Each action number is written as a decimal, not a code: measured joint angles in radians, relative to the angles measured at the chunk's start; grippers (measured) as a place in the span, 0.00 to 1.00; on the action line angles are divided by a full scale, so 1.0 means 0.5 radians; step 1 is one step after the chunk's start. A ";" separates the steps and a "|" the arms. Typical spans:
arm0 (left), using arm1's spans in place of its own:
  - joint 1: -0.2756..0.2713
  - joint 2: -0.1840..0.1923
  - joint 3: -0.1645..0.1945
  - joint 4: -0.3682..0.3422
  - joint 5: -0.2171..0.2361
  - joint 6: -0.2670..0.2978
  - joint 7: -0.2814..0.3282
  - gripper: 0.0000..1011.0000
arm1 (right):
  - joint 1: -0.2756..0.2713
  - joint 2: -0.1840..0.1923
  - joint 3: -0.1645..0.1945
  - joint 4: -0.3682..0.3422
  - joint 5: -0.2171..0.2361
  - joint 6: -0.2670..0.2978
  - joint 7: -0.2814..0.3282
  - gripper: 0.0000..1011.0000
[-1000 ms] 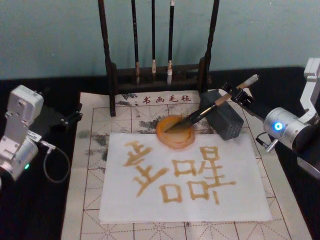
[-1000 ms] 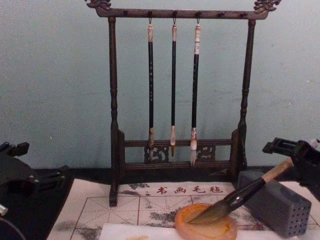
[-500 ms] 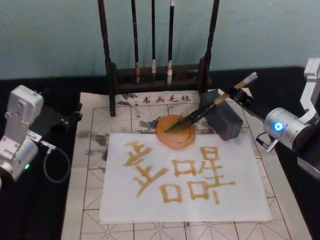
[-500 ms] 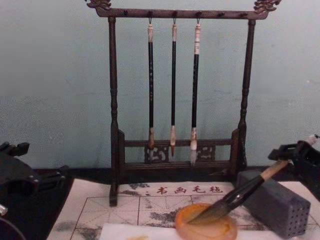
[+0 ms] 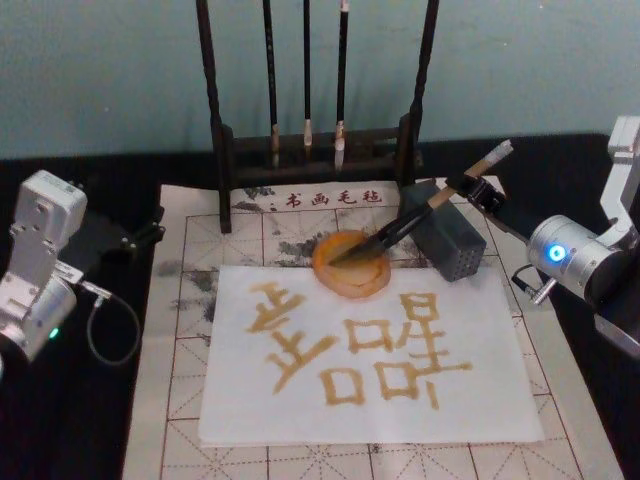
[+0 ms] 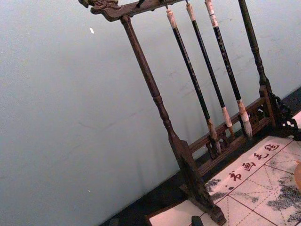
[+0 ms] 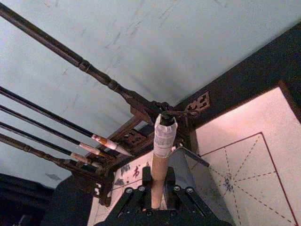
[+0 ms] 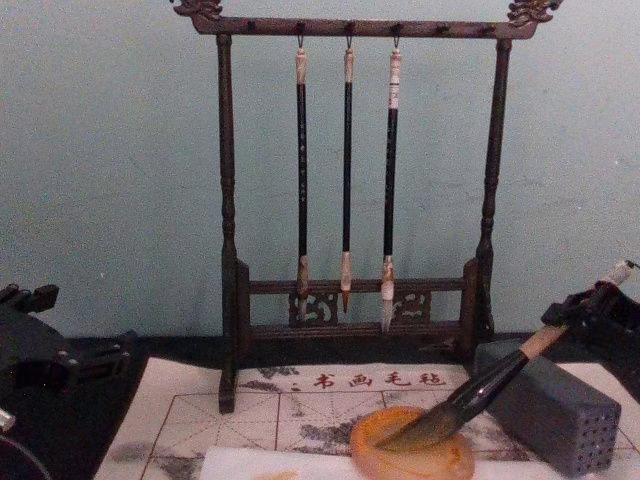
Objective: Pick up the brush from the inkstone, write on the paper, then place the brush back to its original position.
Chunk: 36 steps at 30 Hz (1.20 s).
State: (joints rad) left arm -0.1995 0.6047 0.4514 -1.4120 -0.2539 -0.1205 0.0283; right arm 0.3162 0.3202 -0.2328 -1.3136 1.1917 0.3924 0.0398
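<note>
Your right claw (image 5: 463, 187), clenched on the brush (image 5: 400, 228) handle, has tipped it steeper. The bristles, down-left of the claw, sit in the inkstone (image 5: 350, 272). The paper (image 5: 480, 400) is written on, but working the brush in the inkstone is likely next. The left claw (image 5: 145, 233) is parked well apart.

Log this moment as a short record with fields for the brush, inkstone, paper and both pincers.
brush: tilted, bristles in the inkstone, handle rising to the right
inkstone: at the paper's far edge, beside the grey block
paper: flat on the gridded mat, bearing ochre characters
right pincer: shut on the brush's handle near its capped end
left pincer: parked at the left, off the mat
</note>
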 joint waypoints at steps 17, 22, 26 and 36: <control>0.000 0.000 0.000 0.000 0.000 0.000 0.000 0.99 | 0.000 0.000 0.000 0.000 0.000 0.000 -0.001 0.18; 0.000 0.000 0.000 0.000 0.000 0.000 0.000 0.99 | 0.001 0.027 -0.032 -0.024 -0.007 -0.043 0.025 0.18; 0.000 0.000 0.000 0.000 0.000 0.000 0.000 0.99 | 0.003 0.057 -0.061 -0.067 -0.025 -0.100 0.062 0.18; 0.000 0.000 0.000 0.000 0.000 0.000 0.000 0.99 | -0.041 0.164 -0.142 -0.216 -0.136 -0.272 0.148 0.18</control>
State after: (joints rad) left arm -0.1996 0.6047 0.4514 -1.4120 -0.2539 -0.1205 0.0283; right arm 0.2959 0.4021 -0.3038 -1.4214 1.1239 0.2563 0.1136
